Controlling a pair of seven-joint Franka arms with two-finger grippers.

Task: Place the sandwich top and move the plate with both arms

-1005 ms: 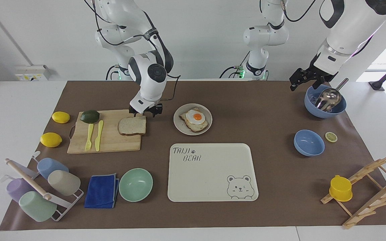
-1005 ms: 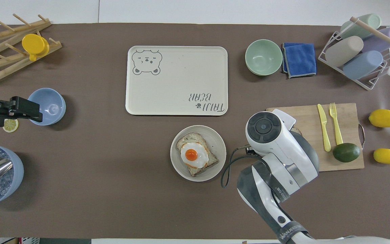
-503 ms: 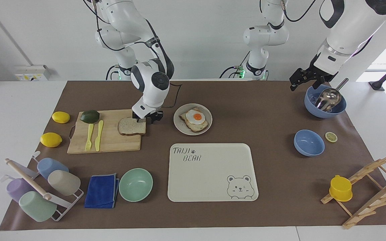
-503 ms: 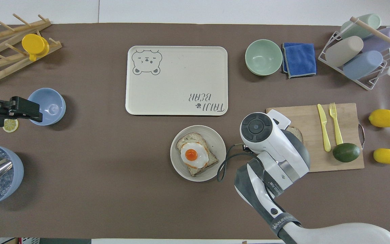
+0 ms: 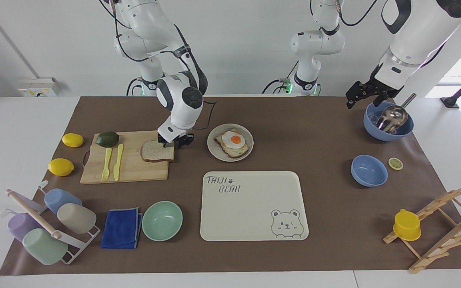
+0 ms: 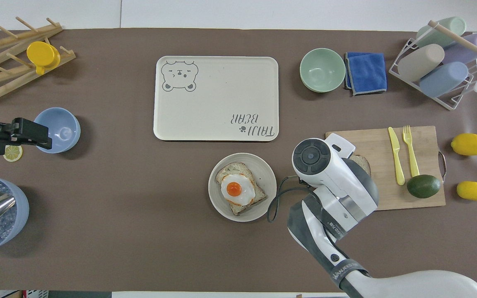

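Two fingers down at the bread's plate-side corner

Two black fingers [image 5: 182,141] of the right gripper [image 5: 173,141] stand spread, set down at the corner of the sandwich top [image 5: 157,151] that lies nearest the robots and nearest the plate [image 5: 213,151]. One finger looks to sit on or just over the crust, the other just off the board's edge over the mat; we cannot tell whether the pads touch the bread yet.

From the fingers, the slice runs away toward the right arm's end of the table, flat on the cutting board [image 5: 134,170], its slightly longer side lying along the table. The overhead view hides most of it under the wrist; only a crust corner shows.

On the fingers' other hand, near but apart, sits the plate with the egg toast [image 5: 232,143]. We judge the coming move short: close on the crust edge, lift, carry sideways over the plate.

The right arm is plainly the nearer one to the slice. The left gripper [image 5: 361,94] waits well apart, up over the small empty blue bowl; its fingers we cannot read.

Risk, in our view: a corner grip may let the slice droop or tear.
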